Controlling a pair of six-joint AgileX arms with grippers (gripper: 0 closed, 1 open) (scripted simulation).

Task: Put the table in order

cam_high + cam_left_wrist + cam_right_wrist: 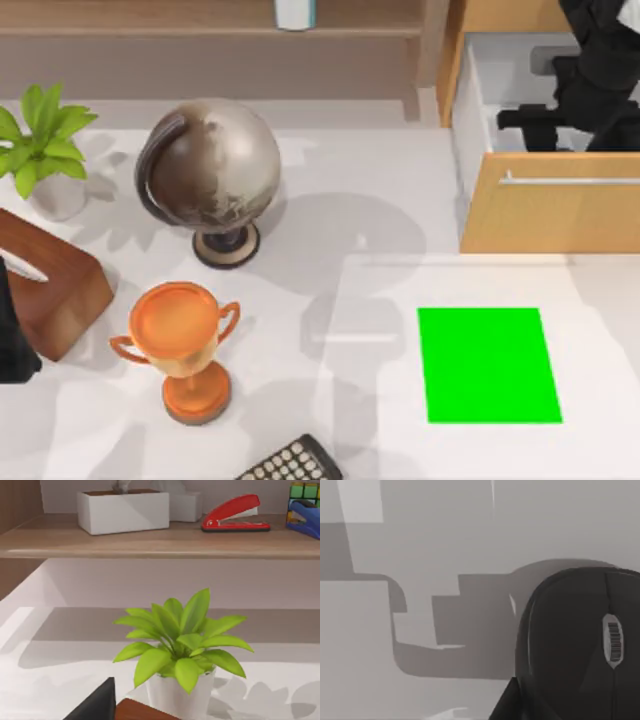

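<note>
Keeping our left arm parked at the left edge, we see the white surface (360, 215) carrying plant (40, 140), globe (212, 170), trophy (180, 345) and calculator (292, 464), so much is left. On the right, our right pincer (560, 125) hangs over the open drawer (545, 200) where a black mouse (580, 645) lies; we cannot tell how far it is open.
</note>
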